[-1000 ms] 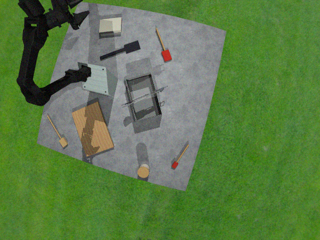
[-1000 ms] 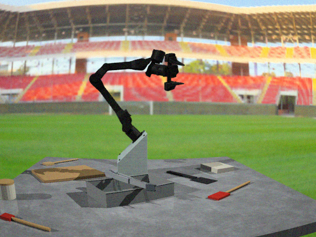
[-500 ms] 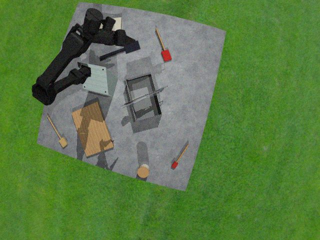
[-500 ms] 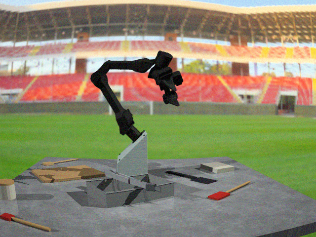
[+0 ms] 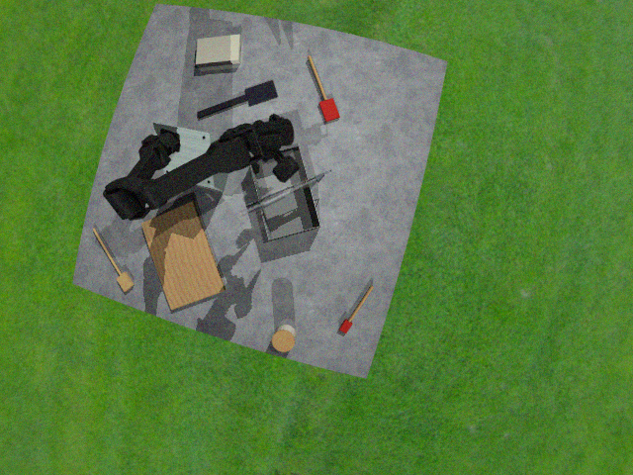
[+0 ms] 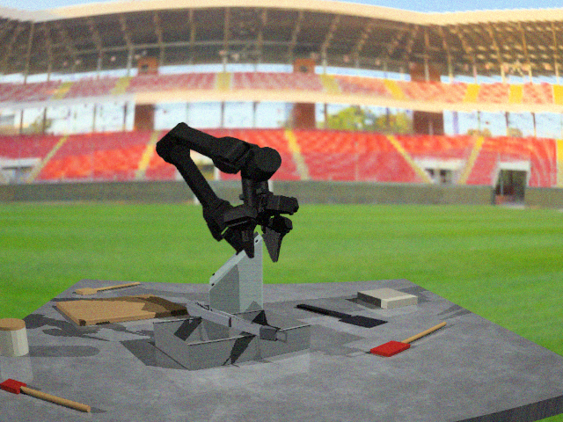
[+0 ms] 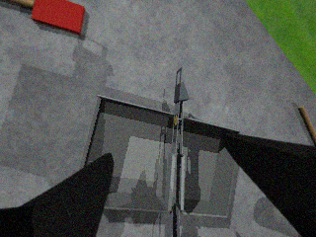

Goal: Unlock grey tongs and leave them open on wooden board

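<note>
We see a black robot arm bent over a grey counter [image 5: 378, 128] [image 6: 345, 386] [image 7: 44, 99], its tool [image 6: 263, 259] [image 7: 168, 148] pointing down with the two tapered fingers spread wide and nothing between them. Below the tool, apart from it, the grey tongs [image 5: 286, 192] [image 6: 227, 317] [image 7: 181, 173] lie across the roasting tin [image 5: 266, 225] [image 6: 227, 352] [image 7: 135, 105], reaching over both long walls. In the wrist view their long axis runs up and down the picture, between the fingers, which stand one to each side; so we judge that the tool is already turned to close across the arms, and what remains is mainly to go down. We cannot tell which end carries the lock.

The tongs are slim, straight and metallic, their two arms close together. The tin is an open oblong box with thin, smooth grey walls. The wooden board [image 5: 191, 270] [image 6: 109, 310], a flat tan rectangle with striped grain, lies beside the tin, on the side nearer the arm's pale metal stand [image 5: 197, 145] [image 6: 238, 286]. A red-headed brush [image 5: 328, 110] [image 6: 390, 348] [image 7: 58, 16] with a wooden handle lies well apart from the tongs.
</note>
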`<state>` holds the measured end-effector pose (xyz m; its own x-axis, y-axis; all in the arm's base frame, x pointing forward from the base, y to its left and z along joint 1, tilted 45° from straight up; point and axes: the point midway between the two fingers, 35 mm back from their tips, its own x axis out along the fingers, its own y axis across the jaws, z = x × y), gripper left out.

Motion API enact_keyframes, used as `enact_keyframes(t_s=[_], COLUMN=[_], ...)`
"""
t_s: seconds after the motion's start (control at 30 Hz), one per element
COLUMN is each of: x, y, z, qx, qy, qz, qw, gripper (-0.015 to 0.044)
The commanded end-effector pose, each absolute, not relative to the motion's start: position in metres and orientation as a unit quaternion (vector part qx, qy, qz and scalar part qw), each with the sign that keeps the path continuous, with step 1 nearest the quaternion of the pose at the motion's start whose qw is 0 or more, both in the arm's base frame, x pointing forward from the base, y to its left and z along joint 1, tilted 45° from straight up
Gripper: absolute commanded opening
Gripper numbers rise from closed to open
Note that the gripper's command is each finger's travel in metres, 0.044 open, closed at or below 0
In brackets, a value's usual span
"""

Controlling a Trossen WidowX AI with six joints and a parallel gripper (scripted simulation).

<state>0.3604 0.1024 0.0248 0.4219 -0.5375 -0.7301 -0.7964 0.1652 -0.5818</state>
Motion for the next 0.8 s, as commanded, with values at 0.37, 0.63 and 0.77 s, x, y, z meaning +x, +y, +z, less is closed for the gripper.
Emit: enact_keyframes(t_s=[0.37,0.63,0.77], x=[0.379,0.385,0.385], y=[-0.025,-0.025,-0.026], z=[0.004,0.005,0.004], qx=[-0.516,-0.516,-0.516], qy=[0.661,0.660,0.660], qz=[-0.012,-0.012,-0.012], qw=[0.546,0.546,0.546], gripper=[0.0440,0.0440,0.0440])
